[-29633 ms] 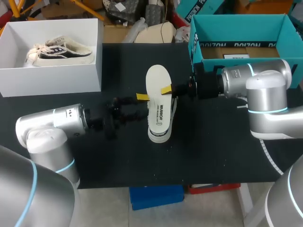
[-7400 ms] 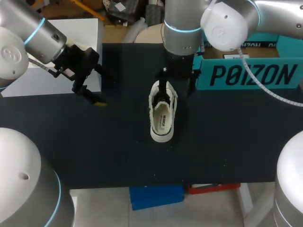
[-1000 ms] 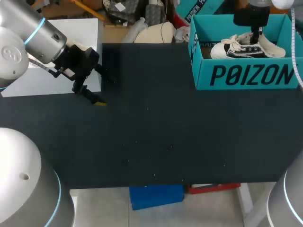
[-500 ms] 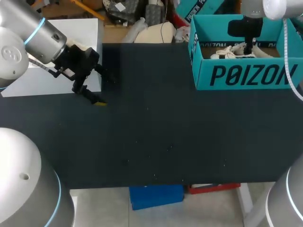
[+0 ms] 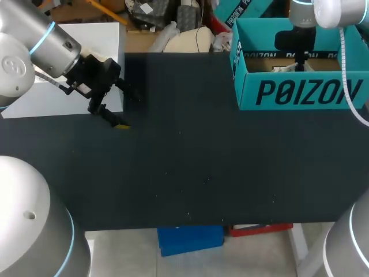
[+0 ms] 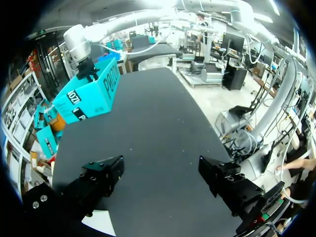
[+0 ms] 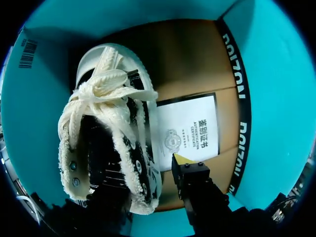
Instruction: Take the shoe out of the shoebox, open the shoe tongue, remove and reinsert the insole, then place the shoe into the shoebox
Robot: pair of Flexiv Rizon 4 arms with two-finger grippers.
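Black table [image 5: 190, 167], shoebox [image 5: 300, 92] wall mostly hiding shoe [image 7: 111, 133]

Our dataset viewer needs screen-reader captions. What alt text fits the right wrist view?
A black shoe with cream laces and fleecy lining sits inside the teal shoebox, on its cardboard floor beside a white printed card.

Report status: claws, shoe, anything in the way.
Left claw open, empty, beside the white box. Right claw down inside the teal shoebox at the shoe, grip unclear. Shoe inside, next to a white card. No obstruction seen.
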